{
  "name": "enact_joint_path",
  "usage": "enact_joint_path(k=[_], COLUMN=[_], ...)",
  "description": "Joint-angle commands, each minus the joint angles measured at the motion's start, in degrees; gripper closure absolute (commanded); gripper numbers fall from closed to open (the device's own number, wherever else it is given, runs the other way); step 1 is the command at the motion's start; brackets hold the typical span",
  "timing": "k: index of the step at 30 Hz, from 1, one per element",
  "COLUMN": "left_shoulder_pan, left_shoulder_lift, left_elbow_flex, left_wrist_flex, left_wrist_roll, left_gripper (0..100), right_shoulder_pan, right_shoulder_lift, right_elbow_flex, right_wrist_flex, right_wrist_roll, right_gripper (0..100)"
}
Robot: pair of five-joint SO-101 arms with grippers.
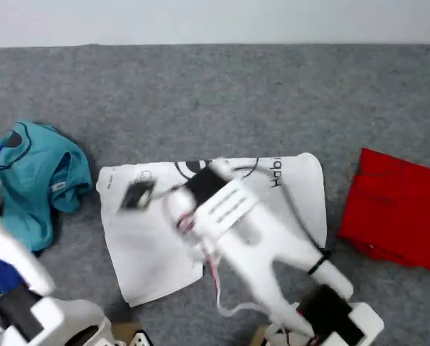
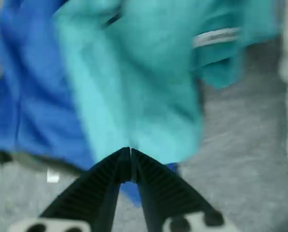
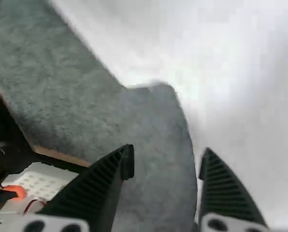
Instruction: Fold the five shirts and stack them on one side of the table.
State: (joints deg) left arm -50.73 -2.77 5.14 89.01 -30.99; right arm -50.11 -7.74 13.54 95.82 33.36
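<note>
White shirt (image 1: 150, 238) at hand, risks bunching it by dragging one corner with the spread right gripper (image 3: 167, 152), left gripper (image 2: 130, 152) pressed together over the teal shirt (image 2: 144, 82).

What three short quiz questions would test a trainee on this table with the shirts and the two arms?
1. True or false: the red shirt lies folded, apart from the white shirt.
2. Which shirt lies partly over the blue shirt? A: red shirt. B: teal shirt. C: white shirt.
3. Fill the gap: over the white shirt's edge, the fingers of the right gripper stand ____.
Key: 1 true; 2 B; 3 open.
</note>
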Motion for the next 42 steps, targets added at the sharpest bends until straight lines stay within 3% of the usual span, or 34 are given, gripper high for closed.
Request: enact_joint_path(k=[1, 9, 17, 22, 28, 32, 36, 42], left_shoulder_pan=[-5.7, -11.5, -15.2, -17.4, -18.8, -19.1, -19.0, -18.8], left_shoulder_lift=[1.1, 1.9, 1.7, 1.6, 1.6, 1.6, 1.6, 1.6], left_elbow_flex=[-0.5, -0.5, -0.5, -0.5, -0.5, -0.5, -0.5, -0.5], left_wrist_flex=[-1.6, -1.6, -1.6, -1.6, -1.3, -1.5, -1.4, -1.3], left_wrist_roll=[0.1, 0.1, 0.1, 0.2, 0.2, 0.2, 0.2, 0.1], left_gripper=[99, 99, 99, 99, 99, 99, 99, 99], right_shoulder_pan=[-5.8, -14.0, -20.0, -20.2, -19.7, -19.4, -19.4, -18.4], right_shoulder_lift=[-2.7, -2.7, -2.6, -0.2, 8.0, 11.4, 12.2, 12.0], right_elbow_flex=[2.7, 8.0, 20.7, 24.1, 20.7, 17.5, 15.6, 15.6], right_wrist_flex=[-4.0, -11.5, -28.3, -36.2, -36.7, -36.6, -36.4, -36.3], right_wrist_roll=[1.5, 1.6, 1.7, 1.7, 1.7, 1.8, 7.6, 9.6], right_gripper=[72.4, 71.5, 71.5, 71.7, 72.3, 83.4, 97.6, 98.8])
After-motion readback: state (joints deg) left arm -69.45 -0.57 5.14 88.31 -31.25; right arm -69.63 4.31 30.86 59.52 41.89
